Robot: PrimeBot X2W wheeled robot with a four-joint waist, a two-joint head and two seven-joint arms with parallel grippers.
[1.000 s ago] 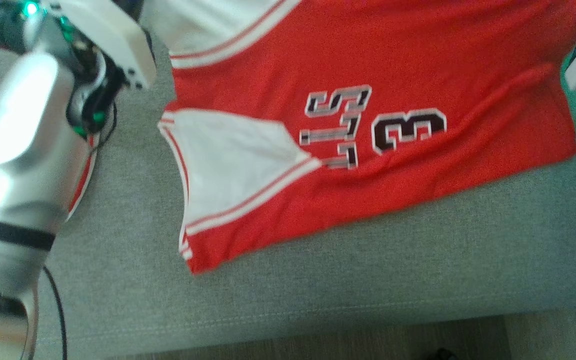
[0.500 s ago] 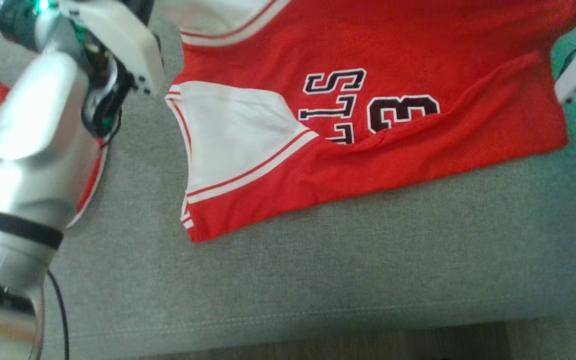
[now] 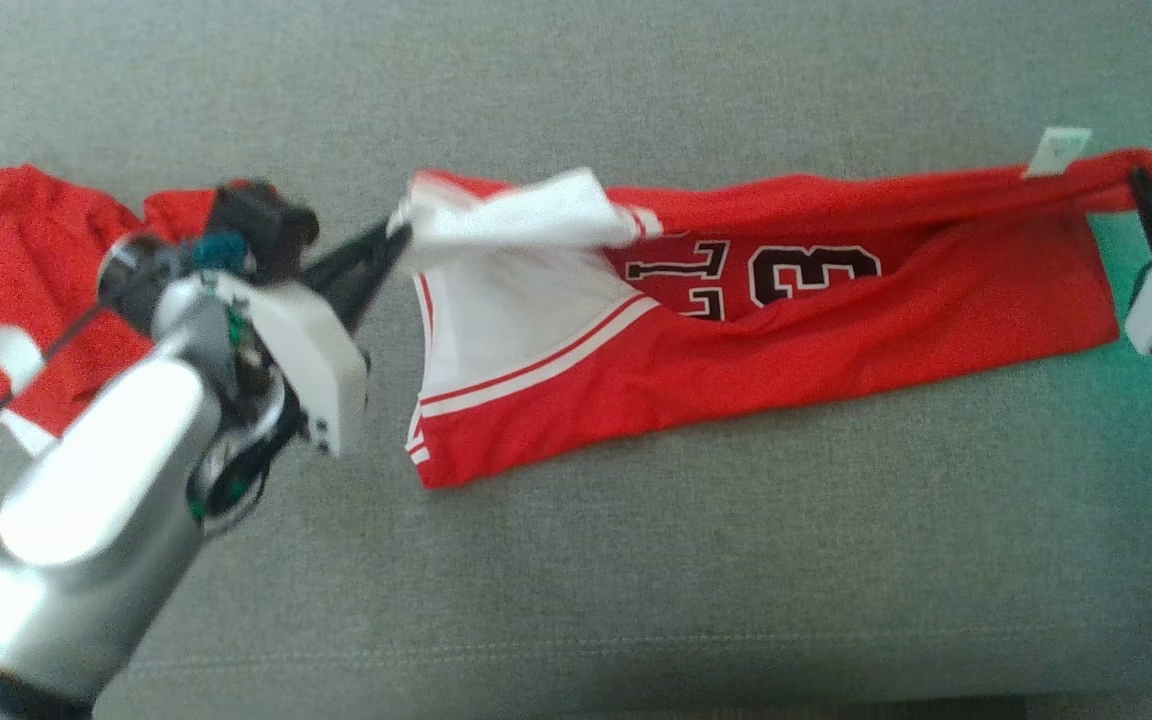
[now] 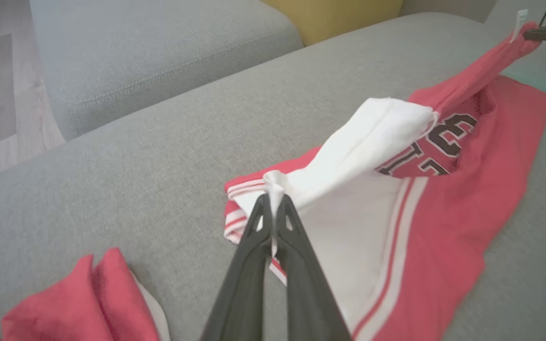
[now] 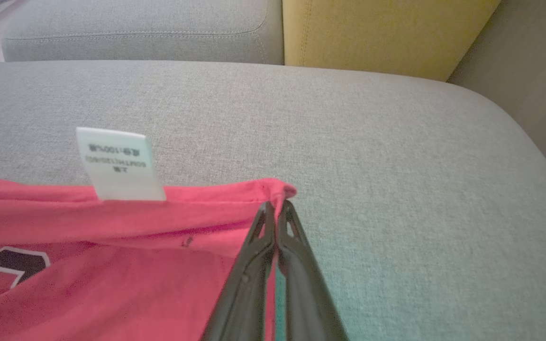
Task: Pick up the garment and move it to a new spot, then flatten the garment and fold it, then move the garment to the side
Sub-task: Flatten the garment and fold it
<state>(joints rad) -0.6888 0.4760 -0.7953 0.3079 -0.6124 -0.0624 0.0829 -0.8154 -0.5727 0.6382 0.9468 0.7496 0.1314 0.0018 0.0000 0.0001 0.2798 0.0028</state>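
- While its lower half lies on the grey sofa (image 3: pixel 636 600), the red jersey (image 3: pixel 836 330) has its upper edge lifted and stretched taut.
- Left tool (image 3: pixel 398 222) (image 4: pixel 273 199): clamped on the white corner.
- Right tool (image 3: pixel 1139 180) (image 5: pixel 277 204): pinching the red corner near the label (image 3: pixel 1056 150).

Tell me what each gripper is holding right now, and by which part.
Both hold the red jersey: left gripper pinches a white corner, right gripper the red corner beside the label.

Jersey (image 3: pixel 836 320) — partial "LL", digit 3; white care tag (image 5: pixel 119 166) — "100%", rest illegible.
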